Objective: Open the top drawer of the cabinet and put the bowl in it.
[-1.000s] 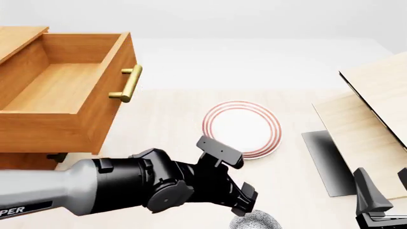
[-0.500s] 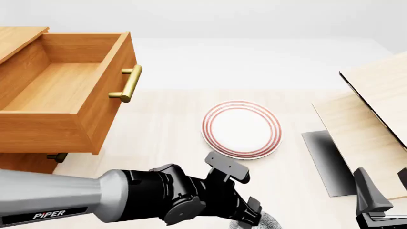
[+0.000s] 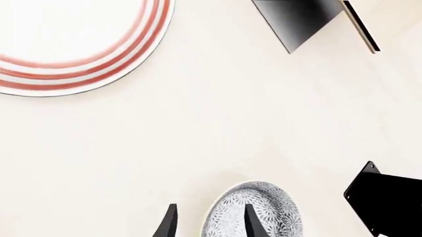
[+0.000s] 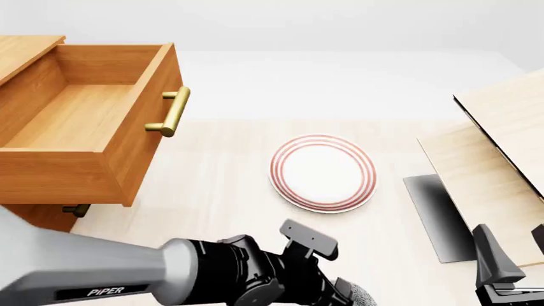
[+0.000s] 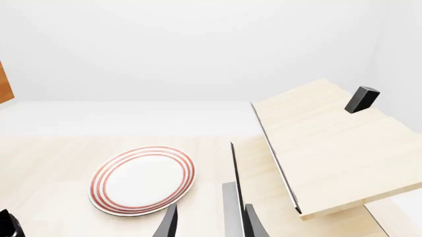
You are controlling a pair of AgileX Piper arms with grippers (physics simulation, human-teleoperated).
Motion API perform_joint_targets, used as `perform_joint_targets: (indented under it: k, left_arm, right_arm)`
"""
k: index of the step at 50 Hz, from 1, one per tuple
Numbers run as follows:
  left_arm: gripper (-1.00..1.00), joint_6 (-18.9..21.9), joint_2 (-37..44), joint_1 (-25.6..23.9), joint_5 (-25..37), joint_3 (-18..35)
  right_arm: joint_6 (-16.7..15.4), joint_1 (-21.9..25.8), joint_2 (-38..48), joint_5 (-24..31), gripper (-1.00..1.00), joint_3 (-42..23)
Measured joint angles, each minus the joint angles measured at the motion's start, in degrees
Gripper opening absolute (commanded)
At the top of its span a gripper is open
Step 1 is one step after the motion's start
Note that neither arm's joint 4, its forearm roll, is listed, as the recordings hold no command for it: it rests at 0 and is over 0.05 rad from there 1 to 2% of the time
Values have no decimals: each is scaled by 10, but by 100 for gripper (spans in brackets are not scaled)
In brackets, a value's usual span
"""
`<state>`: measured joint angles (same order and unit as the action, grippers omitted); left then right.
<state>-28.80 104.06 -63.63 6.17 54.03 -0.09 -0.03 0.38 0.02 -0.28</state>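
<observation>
- We see only a sliver of the small white bowl with grey-blue speckles (image 4: 361, 298) in the front view; the left arm covers most of it and the frame edge cuts it.
- Left wrist view: the bowl (image 3: 254, 210) is cut off by the frame edge, resting on the pale table (image 3: 218, 123).
- The black left gripper (image 3: 209, 222) has its jaws apart; the one finger (image 3: 252, 222) in view lies outside the bowl's rim. Contact we cannot tell.
- The black right gripper (image 5: 209, 222) shows two fingertips apart with nothing between, low at the front view's right edge (image 4: 510, 274), mostly cut off.
- The orange-brown wooden top drawer with brass bar handle (image 4: 85, 121) stands pulled out of the orange-brown wooden cabinet (image 4: 25, 217), well apart from the bowl.
- The flat white plate with red rings (image 4: 323, 172) lies to the right of the drawer, farther back than the bowl.
</observation>
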Motion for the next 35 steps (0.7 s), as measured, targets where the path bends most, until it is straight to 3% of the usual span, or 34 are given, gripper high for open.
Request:
perform_joint_targets:
  k: [35]
  left_arm:
    - [100, -35, 44, -14, -26, -6]
  right_arm:
    - [0, 0, 0, 0, 100, 0]
